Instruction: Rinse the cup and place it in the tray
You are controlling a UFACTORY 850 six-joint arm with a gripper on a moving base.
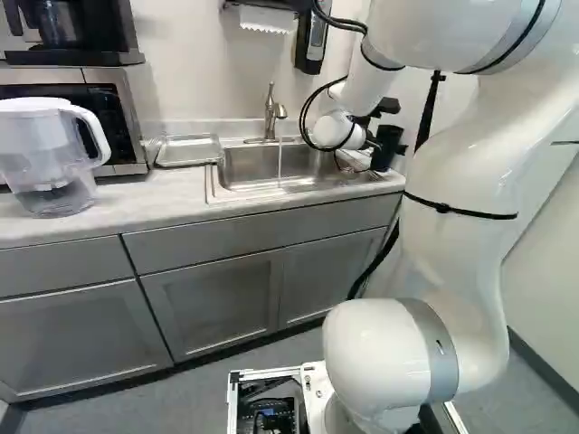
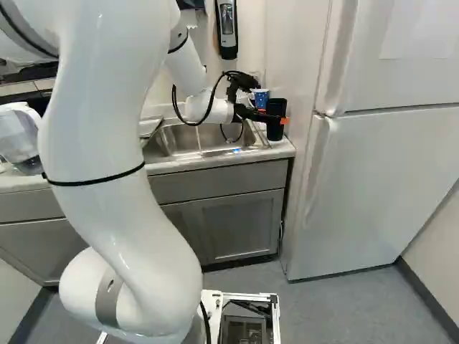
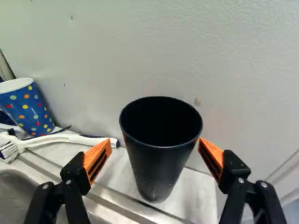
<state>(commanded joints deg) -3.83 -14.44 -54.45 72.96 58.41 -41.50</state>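
At the sink's right end my gripper (image 2: 273,117) is level with a black cup (image 2: 276,130). Seen from the wrist, the gripper (image 3: 155,151) stands open, one orange-padded finger on each side of the upright cup (image 3: 157,161). A gap shows beside one finger; whether the other touches the cup I cannot tell. The cup's open mouth shows, and it stands on the counter by the sink's rim. In the left base view a thin stream of water (image 1: 280,161) falls from the faucet (image 1: 271,113) into the sink (image 1: 244,169). The metal tray (image 1: 188,150) lies left of the sink.
A blue dotted cup (image 3: 29,109) and a white brush (image 3: 65,138) are near the black cup. The fridge (image 2: 380,172) rises close beside it. A water pitcher (image 1: 50,158) and a microwave (image 1: 118,113) stand left of the tray; a dispenser (image 2: 226,29) hangs above.
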